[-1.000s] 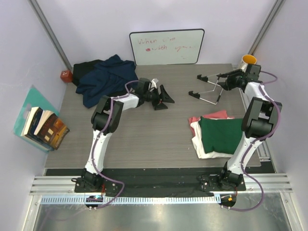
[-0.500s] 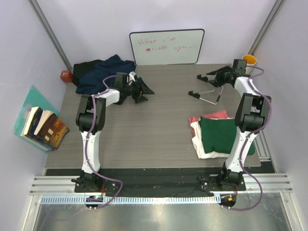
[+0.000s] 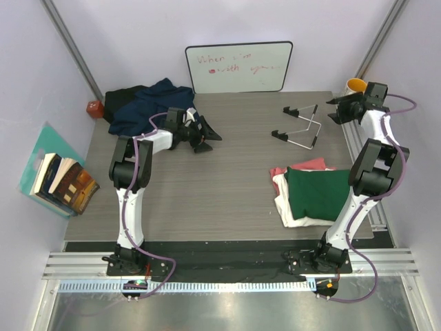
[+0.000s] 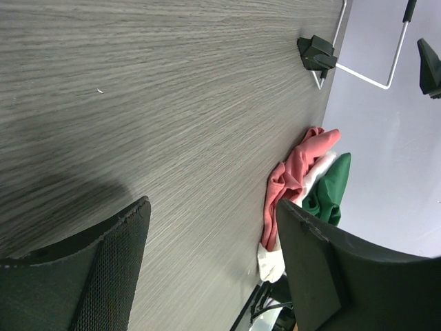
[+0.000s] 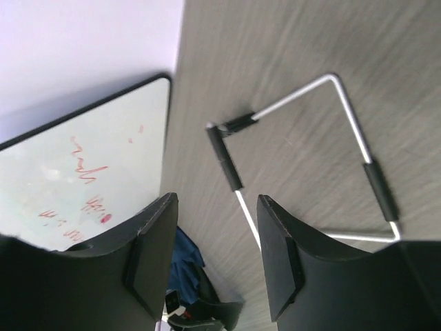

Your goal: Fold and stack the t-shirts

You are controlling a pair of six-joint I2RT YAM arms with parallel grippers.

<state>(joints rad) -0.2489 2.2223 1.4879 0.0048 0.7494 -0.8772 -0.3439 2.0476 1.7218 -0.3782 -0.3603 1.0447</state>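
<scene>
Arms (image 3: pixel 132 207) reach far over the tabletop (image 3: pixel 227 186), left end effector (image 3: pixel 205 135) pointing right, right end effector (image 3: pixel 337 110) pointing left, both open and empty; green shirt (image 3: pixel 317 193) lies flat, slightly skewed.

Robot lab cell, not a home or shop. Left arm (image 3: pixel 131 207) and right arm (image 3: pixel 348 214) are bolted to an aluminium extrusion rail (image 3: pixel 76 265) at the near edge of a grey wood-grain table (image 3: pixel 227 200), with a slotted cable duct (image 3: pixel 227 286) in front. Plain pale walls (image 3: pixel 138 41), bare metal struts (image 3: pixel 74 52) in the corners. A whiteboard (image 3: pixel 238 67) with red scrawl is propped at the back.
</scene>
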